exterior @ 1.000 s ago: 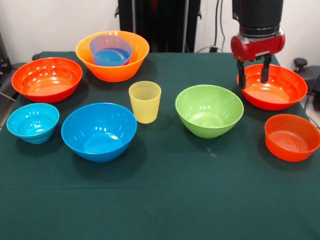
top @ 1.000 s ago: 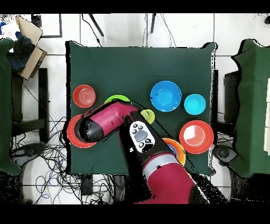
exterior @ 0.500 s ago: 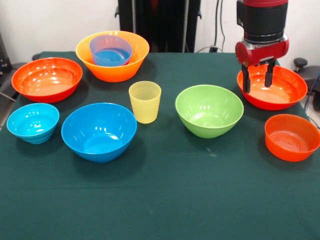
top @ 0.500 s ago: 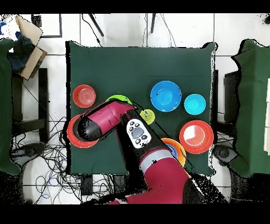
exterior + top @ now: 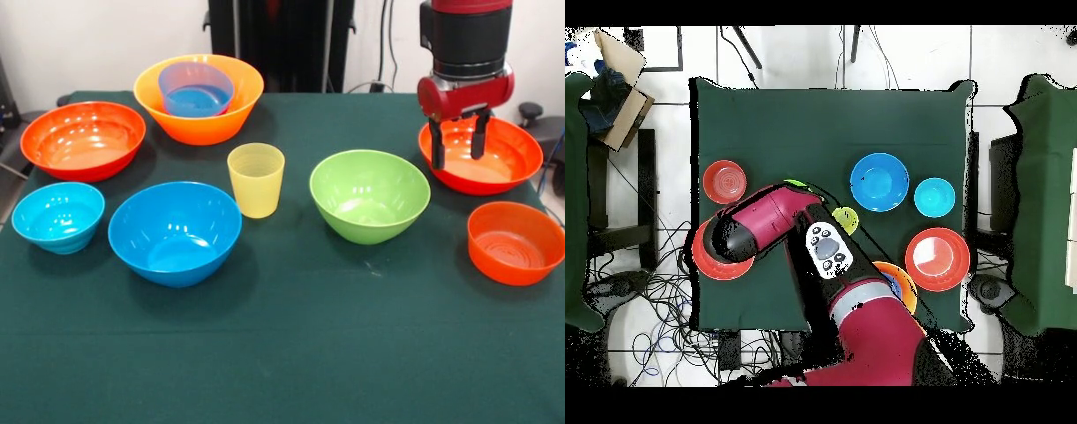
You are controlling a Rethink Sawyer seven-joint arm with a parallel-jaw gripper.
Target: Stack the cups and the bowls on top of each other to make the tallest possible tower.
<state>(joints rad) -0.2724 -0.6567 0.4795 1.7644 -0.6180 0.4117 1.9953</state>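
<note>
Ten vessels for you to log on the green worktop (image 5: 291,353), placed here as the front view shows them.

- Tower (image 5: 199,97): a large light-orange bowl near the far edge, left of centre, with a pink-red one and a small translucent blue bowl (image 5: 195,89) nested inside it. You have only these three pieces stacked.
- Red-orange bowl (image 5: 83,140): by the left edge, just ahead of the far left corner.
- Cyan bowl (image 5: 58,215): small, at the left edge, nearer you than the red-orange one.
- Blue bowl (image 5: 175,231): large, just right of the cyan bowl, apart from it.
- Cup (image 5: 256,180): pale-yellow tumbler, upright, near the worktop's middle, between the blue bowl and the lime one.
- Lime green bowl (image 5: 369,195): right of the cup, not touching it.
- Large red-orange bowl (image 5: 494,159): at the right edge, towards the far side.
- Small orange bowl (image 5: 516,241): at the right edge, nearer you than the large one.

Tool (image 5: 459,146): you will find it hanging over the left part of the large red-orange bowl, its two dark fingers parted and pointing down, with nothing between them.
</note>
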